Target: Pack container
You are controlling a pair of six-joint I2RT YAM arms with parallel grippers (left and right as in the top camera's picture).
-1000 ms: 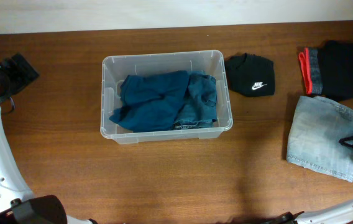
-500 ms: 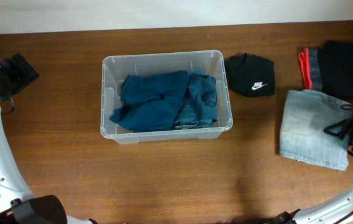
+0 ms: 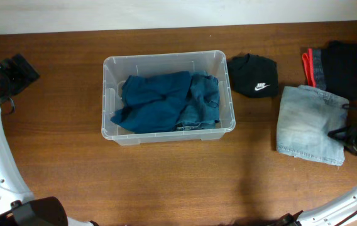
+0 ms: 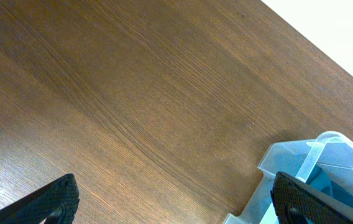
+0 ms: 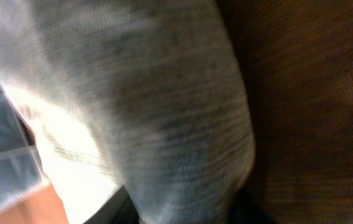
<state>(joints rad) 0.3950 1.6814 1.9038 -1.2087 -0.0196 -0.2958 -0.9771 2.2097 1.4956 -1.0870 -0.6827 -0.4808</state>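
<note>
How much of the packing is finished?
Done: blue clothes lie in the box. In hand: the right gripper is at the edge of the pale jeans on the table; whether it grips them is unclear. Left: those jeans, the black logo garment and the black-and-red pile are outside the box.

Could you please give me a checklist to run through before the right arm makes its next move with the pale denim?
1. Grip on the pale denim: cannot tell; the right gripper sits at its right edge, jaws hidden by fabric.
2. Room in the container: ok; blue clothes cover the floor, top open.
3. Straight line to the container: ok; the black cap lies farther back.
4. Clearance of the left gripper: ok; open over bare table, left of the container.
5. Gap between the pale denim and the black-and-red clothes: cannot tell; edges nearly meet.
</note>
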